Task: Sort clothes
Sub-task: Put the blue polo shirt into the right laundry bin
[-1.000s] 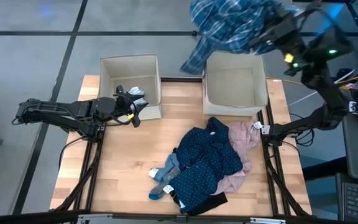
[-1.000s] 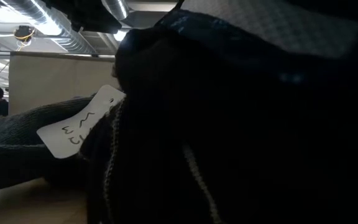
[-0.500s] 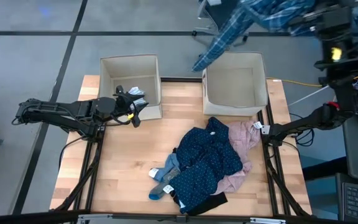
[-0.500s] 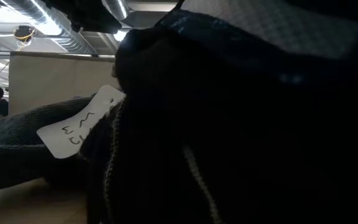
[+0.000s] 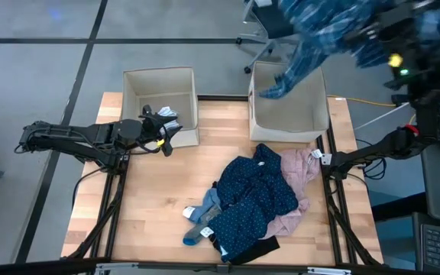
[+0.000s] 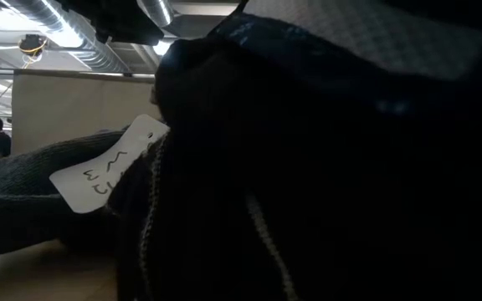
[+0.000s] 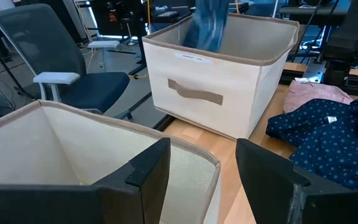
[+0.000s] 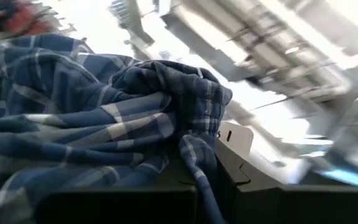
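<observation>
Two grippers, one busy. My right gripper (image 8: 207, 177) is clamped tight on a blue-and-white plaid shirt (image 5: 323, 30), fabric bunched between the fingers in the right wrist view. High view: that gripper sits at the upper right of the frame, raised above the table, and the shirt streams from it toward the upper middle, its loose end hanging over the right beige box (image 5: 312, 118), upper centre-right. In the left wrist view a strip of blue plaid shows just behind the near rim of that box.

My left gripper (image 7: 201, 180) is at the left of the high view, fingers part open and holding nothing, at the near rim of the left beige box (image 5: 132, 95). A few small light pieces lie inside that box just beside the gripper; can't tell what they are.

Rest of the clothes are piled on the wooden table (image 5: 151, 198), lower centre: navy dotted fabric (image 5: 254, 198) on top, pale pink garment (image 5: 300, 179) touching its right side, blue and grey socks (image 5: 199, 221) at the lower left of the pile, black piece (image 5: 254, 248) at its bottom edge.

Low view is blocked by dark cloth with a white tag (image 6: 111, 167).
</observation>
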`<state>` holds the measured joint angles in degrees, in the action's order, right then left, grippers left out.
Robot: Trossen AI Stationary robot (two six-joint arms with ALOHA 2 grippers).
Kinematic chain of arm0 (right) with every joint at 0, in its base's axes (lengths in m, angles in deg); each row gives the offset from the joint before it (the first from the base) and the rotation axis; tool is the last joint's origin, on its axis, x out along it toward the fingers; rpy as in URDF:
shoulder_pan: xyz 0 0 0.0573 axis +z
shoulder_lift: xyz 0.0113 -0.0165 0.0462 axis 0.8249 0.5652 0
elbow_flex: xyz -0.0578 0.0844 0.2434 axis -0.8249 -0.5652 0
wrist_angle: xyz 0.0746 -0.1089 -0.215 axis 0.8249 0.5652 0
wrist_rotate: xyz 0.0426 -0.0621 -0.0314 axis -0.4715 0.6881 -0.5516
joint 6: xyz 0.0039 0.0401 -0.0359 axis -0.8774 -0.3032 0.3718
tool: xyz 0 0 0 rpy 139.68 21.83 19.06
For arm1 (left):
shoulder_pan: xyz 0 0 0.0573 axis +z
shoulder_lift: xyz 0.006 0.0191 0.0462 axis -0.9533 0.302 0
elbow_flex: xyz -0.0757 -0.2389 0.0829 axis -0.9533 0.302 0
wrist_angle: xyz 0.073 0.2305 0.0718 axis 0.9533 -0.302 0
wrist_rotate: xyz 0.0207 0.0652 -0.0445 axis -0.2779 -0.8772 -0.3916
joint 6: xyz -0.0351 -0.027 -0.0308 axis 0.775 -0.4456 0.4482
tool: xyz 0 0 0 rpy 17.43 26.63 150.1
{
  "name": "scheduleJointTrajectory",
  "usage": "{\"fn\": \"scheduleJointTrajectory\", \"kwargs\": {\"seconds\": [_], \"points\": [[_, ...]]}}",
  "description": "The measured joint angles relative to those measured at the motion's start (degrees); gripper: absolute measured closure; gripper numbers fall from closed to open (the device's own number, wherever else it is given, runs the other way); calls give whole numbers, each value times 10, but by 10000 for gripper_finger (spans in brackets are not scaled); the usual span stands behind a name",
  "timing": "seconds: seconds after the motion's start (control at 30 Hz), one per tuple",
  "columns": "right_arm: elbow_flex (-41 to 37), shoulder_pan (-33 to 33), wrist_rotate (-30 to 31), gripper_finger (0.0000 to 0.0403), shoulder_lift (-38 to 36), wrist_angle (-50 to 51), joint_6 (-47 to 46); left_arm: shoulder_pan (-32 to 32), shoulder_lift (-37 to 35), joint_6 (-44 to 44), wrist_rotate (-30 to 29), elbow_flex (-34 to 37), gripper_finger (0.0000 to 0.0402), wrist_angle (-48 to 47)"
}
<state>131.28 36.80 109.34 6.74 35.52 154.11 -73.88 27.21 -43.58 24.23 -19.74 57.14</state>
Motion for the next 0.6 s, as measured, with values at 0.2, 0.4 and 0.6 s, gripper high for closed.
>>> {"fn": "scheduleJointTrajectory", "kwargs": {"seconds": [0.2, 0.4, 0.6], "points": [[-26, 0, 8, 389, 1, 142, -126, 0, 0, 0, 0, 0, 227, 0], [-70, 0, 12, 394, -21, 268, -239, 0, 0, 5, 0, 0, 227, 0], [-185, -36, 3, 393, -73, 308, -322, 0, 0, 11, 0, 0, 227, 0]]}}
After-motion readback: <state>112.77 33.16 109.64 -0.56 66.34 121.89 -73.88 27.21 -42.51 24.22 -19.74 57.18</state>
